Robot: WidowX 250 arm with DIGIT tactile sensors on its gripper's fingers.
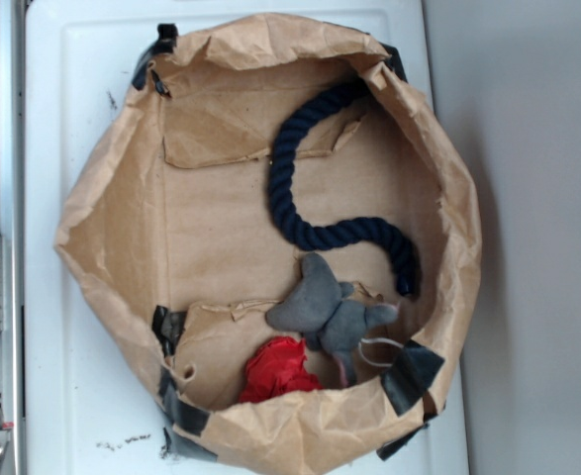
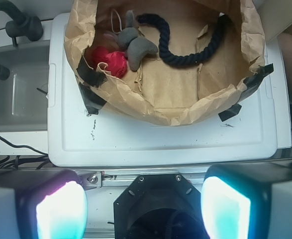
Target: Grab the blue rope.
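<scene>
The blue rope is thick, dark navy and twisted. It lies curved inside the brown paper bag, from the bag's top rim down to beside the grey plush toy. It also shows in the wrist view near the top. My gripper is open and empty, its two glowing pads wide apart at the bottom of the wrist view, well short of the bag and above the robot's black base. The gripper does not show in the exterior view.
A red crumpled thing lies by the plush toy in the bag. The bag sits on a white lid. A grey sink with a dark grey faucet stands to the left in the wrist view.
</scene>
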